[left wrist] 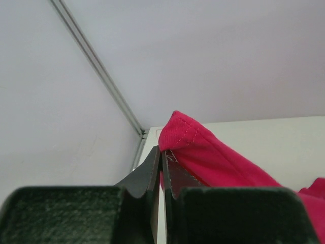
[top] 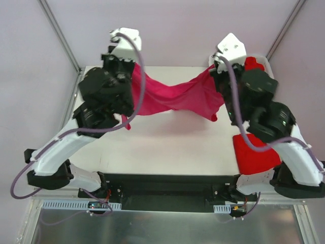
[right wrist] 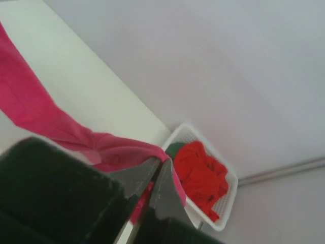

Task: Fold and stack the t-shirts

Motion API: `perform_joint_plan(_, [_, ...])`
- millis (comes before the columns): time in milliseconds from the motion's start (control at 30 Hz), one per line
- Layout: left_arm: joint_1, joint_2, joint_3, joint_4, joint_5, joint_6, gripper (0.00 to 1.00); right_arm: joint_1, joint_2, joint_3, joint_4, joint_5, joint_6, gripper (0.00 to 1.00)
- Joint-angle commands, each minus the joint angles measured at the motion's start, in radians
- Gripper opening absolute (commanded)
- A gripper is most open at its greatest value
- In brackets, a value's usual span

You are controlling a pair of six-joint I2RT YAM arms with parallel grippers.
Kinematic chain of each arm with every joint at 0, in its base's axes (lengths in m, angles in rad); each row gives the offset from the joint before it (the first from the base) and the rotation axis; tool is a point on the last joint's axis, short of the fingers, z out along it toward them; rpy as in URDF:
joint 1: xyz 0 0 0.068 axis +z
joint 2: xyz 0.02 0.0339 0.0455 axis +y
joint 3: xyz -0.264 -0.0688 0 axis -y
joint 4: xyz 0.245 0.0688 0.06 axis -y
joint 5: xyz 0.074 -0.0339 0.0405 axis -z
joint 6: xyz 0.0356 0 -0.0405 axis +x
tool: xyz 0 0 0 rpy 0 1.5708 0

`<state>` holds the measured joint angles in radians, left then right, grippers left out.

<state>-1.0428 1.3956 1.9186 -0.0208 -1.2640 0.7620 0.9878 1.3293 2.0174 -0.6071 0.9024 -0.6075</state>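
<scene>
My left tool [left wrist: 161, 153] is clenched on a stitched hem of the magenta-pink soft cloth t-shirt [top: 175, 99]. Its two dark fingers meet with the cloth pinched between them. My right tool [right wrist: 163, 163] is likewise clenched on the opposite end of the same shirt, where the fabric is twisted into a rope just ahead of the tips.

Both tools are raised over the far half of the white flat bench [top: 172, 147], one at the far left and one at the far right. The shirt is strung between them. It sags in the middle, and a loose corner hangs below each grip. I cannot tell whether its lowest fold touches the bench.

A folded bright red t-shirt [top: 256, 157] lies flat at the bench's near right corner, partly beneath my right arm and well apart from the held shirt.

A white slotted plastic basket [right wrist: 227, 201] stands at the far right corner. I cannot tell whether it is on the bench or just past its edge. It holds crumpled bright red cloth [right wrist: 200, 173] and a small patch of dark green cloth [right wrist: 174, 149].
</scene>
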Motion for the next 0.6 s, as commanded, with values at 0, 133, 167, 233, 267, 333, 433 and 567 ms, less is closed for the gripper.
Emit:
perform_joint_plan(0, [-0.143, -0.207, 0.045, 0.079, -0.195, 0.051, 0.0, 0.347, -0.139, -0.024, 0.325, 0.385, -0.395, 0.01])
perform_joint_plan(133, [-0.253, -0.227, 0.06, 0.082, -0.291, 0.112, 0.0, 0.564, -0.052, -0.025, 1.026, 0.526, -1.021, 0.01])
perform_joint_plan(167, [-0.307, -0.216, 0.062, 0.081, -0.307, 0.135, 0.0, 0.584, -0.026, -0.013, 1.074, 0.536, -1.076, 0.01])
perform_joint_plan(233, [-0.371, -0.195, 0.068, 0.082, -0.307, 0.14, 0.0, 0.633, 0.017, -0.006, 1.206, 0.532, -1.207, 0.01])
perform_joint_plan(267, [-0.426, -0.181, 0.079, 0.082, -0.307, 0.146, 0.0, 0.644, 0.027, 0.003, 1.207, 0.532, -1.212, 0.01])
perform_joint_plan(333, [-0.454, -0.13, 0.135, 0.082, -0.299, 0.166, 0.0, 0.657, 0.044, 0.015, 1.202, 0.52, -1.209, 0.01])
perform_joint_plan(433, [-0.499, -0.083, 0.198, 0.082, -0.256, 0.18, 0.0, 0.657, 0.05, 0.009, 1.178, 0.498, -1.177, 0.01])
perform_joint_plan(567, [-0.614, -0.063, 0.221, 0.091, -0.207, 0.161, 0.0, 0.658, 0.035, -0.032, 1.088, 0.492, -1.036, 0.01])
